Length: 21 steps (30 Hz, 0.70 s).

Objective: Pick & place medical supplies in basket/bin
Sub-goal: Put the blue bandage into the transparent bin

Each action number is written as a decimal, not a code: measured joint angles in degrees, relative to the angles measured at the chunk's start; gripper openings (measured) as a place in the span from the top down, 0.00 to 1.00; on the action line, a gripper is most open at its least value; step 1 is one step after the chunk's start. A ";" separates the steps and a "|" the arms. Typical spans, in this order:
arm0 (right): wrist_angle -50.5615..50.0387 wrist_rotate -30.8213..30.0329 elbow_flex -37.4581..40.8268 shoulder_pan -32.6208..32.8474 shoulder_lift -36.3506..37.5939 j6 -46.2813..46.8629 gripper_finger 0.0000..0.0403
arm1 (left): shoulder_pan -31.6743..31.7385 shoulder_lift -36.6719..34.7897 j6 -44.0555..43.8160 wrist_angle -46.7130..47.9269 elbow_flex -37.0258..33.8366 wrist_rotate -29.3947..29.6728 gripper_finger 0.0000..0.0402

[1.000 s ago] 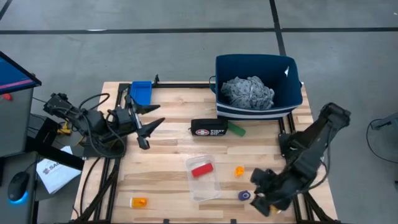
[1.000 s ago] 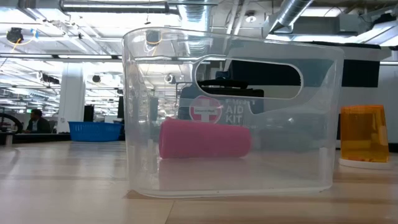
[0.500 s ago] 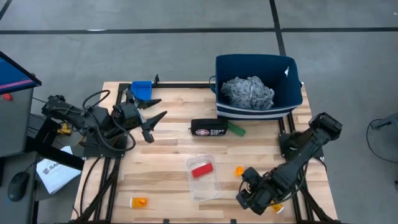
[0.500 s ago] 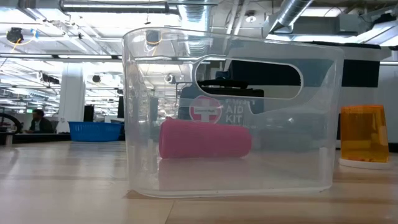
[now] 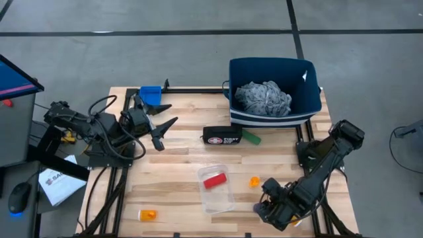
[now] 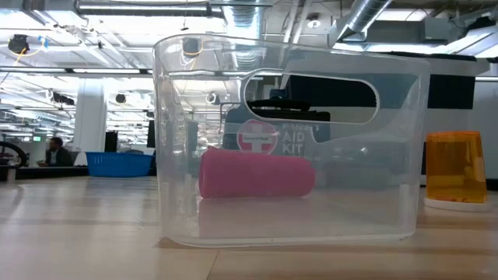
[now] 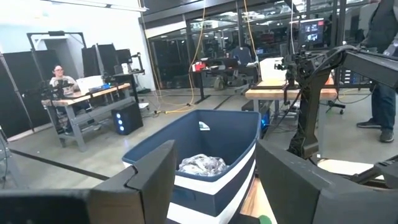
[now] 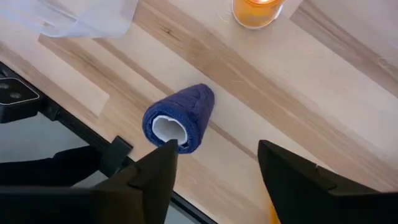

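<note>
A blue roll (image 8: 180, 121) lies on its side on the wood near the table's near edge. My right gripper (image 8: 214, 165) hangs open just above it, and the roll sits beside one fingertip (image 8: 163, 157); in the high view the right gripper (image 5: 268, 210) hides it. The navy bin (image 5: 274, 92) stands at the far right with the grey cloth (image 5: 263, 97) inside. A red roll (image 5: 214, 180) rests in a clear tub (image 5: 215, 192). Orange pill bottles (image 5: 254, 182) (image 5: 147, 215) are on the table. A green roll (image 5: 251, 137) lies by a pouch. My left gripper (image 5: 158, 124) waits open at the left.
A black first-aid pouch (image 5: 221, 135) lies mid-table and a small blue tray (image 5: 150, 97) sits at the far left. The near table edge (image 8: 68, 124) runs close beside the blue roll. The low view looks through the clear tub (image 6: 288, 140) at the red roll (image 6: 257, 175).
My right gripper has come down and turned and now covers the blue roll in the high view. My left gripper has shifted a little toward the far edge. No object has moved.
</note>
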<state>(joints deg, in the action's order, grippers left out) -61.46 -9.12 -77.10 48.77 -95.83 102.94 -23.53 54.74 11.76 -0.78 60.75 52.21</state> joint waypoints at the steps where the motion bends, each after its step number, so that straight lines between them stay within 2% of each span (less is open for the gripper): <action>1: 0.08 0.00 0.00 0.03 0.00 0.00 0.48 | 0.00 0.00 -0.01 0.00 0.00 0.00 0.48; 6: 0.50 -1.47 0.00 0.03 -0.11 -0.72 0.55 | 0.00 0.00 -0.19 -0.02 0.00 0.01 0.48; 11: 2.46 -4.54 0.00 0.43 0.23 -1.42 0.56 | 0.00 0.00 -0.21 -0.04 0.00 0.02 0.48; 15: 4.40 -5.37 -0.04 0.70 0.42 -4.88 0.51 | 0.00 0.00 -0.21 -0.07 0.00 0.03 0.48; 21: 4.50 -4.07 -0.04 -0.12 0.21 -8.70 0.37 | 0.00 0.00 -0.61 -0.09 0.00 0.04 0.48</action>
<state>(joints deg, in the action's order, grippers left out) -56.96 -13.19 -77.14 48.65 -95.62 94.23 -23.53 54.74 11.15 -0.87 60.75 52.25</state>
